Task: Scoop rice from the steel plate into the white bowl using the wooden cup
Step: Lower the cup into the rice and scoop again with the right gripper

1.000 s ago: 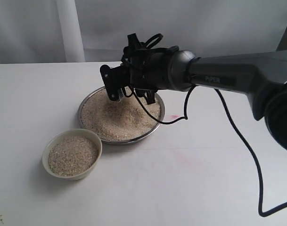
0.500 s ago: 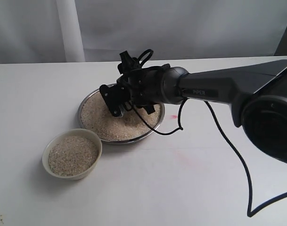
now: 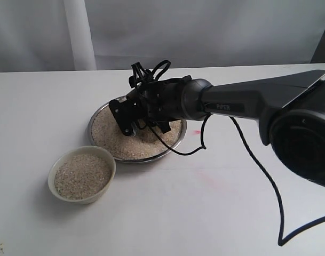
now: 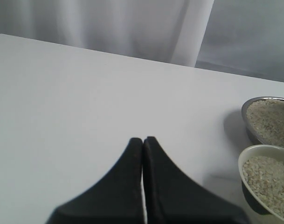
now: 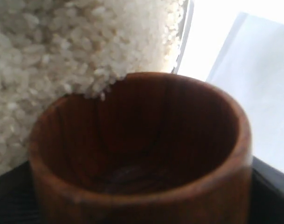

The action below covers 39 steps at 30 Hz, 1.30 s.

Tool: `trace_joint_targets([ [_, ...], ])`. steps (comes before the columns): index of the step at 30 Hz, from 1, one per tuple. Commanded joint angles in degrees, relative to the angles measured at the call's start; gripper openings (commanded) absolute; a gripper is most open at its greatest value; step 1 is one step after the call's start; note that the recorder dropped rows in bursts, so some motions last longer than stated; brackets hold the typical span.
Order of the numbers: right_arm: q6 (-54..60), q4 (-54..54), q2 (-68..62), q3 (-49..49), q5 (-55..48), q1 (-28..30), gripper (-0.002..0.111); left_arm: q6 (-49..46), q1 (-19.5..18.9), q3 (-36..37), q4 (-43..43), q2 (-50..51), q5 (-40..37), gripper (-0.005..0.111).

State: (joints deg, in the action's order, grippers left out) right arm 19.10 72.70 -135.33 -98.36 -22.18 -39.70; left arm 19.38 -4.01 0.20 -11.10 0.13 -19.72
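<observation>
Versus a second ago: right pincer [image 3: 129, 121] lower and further left, now down on rice [image 3: 131, 145] in steel plate [image 3: 151, 158]. White bowl [image 3: 51, 180] unmoved, heaped with grains, near plate on surface [image 3: 215, 213]. Right pincer spread wide, clamped on wooden cup [image 5: 142, 154]; cup mouth tipped against rice heap, grains at lip, inside nearly bare. Left pincer [image 4: 142, 140] closed, holding nothing, well apart.

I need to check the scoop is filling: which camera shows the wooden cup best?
The right wrist view: the wooden cup fills it, inside bare, rim against the rice. In the exterior view the right gripper hides it. The left wrist view misses it, showing the steel plate and white bowl.
</observation>
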Motion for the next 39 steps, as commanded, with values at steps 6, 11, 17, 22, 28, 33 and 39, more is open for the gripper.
trace_joint_targets([
  [6,-0.2,-0.3,0.1,-0.5,0.8,-1.1,0.000,0.1,0.0,-0.2,-0.2,-0.1,0.4,0.000],
  [11,0.5,-0.1,0.1,-0.5,0.6,-1.7,0.000,0.1,0.0,-0.2,-0.2,-0.1,0.4,0.000],
  [17,0.5,-0.1,0.0,-0.5,0.6,-3.3,0.000,0.1,0.0,-0.2,-0.2,-0.1,0.4,0.000],
  [22,0.5,-1.5,-0.2,-0.5,0.5,-4.6,0.000,0.1,0.0,-0.2,-0.2,-0.1,0.4,0.000],
  [28,0.5,-8.9,-0.2,-0.5,0.2,-5.6,0.000,0.1,0.0,-0.2,-0.2,-0.1,0.4,0.000],
  [33,0.5,-17.3,-0.2,-0.5,-0.5,-5.6,0.000,0.1,0.0,-0.2,-0.2,-0.1,0.4,0.000],
  [39,0.5,-29.1,-0.2,-0.5,-0.5,-5.5,0.000,0.1,0.0,-0.2,-0.2,-0.1,0.4,0.000],
])
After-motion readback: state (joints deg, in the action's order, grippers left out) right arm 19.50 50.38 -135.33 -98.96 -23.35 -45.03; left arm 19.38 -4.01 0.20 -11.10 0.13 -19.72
